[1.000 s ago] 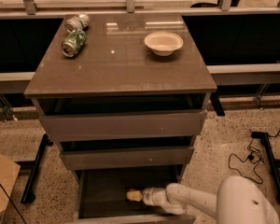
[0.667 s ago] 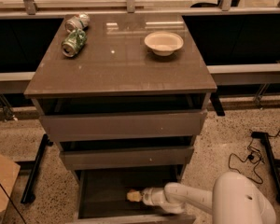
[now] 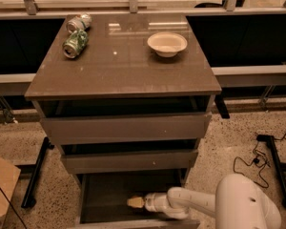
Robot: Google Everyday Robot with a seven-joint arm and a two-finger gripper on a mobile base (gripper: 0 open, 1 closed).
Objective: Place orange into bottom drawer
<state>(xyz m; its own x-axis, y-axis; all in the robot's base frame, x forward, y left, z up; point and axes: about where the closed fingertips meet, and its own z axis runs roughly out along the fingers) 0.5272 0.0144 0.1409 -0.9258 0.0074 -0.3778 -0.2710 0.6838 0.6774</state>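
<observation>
The bottom drawer is pulled open at the foot of the grey-brown cabinet, and its inside is dark. My gripper reaches into it from the right on a white arm and sits low over the drawer floor near the front middle. Its tan tip points left. The orange does not show anywhere in view. I cannot tell whether it is in the gripper or hidden by it.
On the cabinet top stand a cream bowl and two crushed cans. The two wider drawers above are partly open. A cardboard box is at the left and a stand with cables at the right.
The gripper stays at the same spot inside the bottom drawer. It has opened wide, and the arm's white body has shifted slightly.
</observation>
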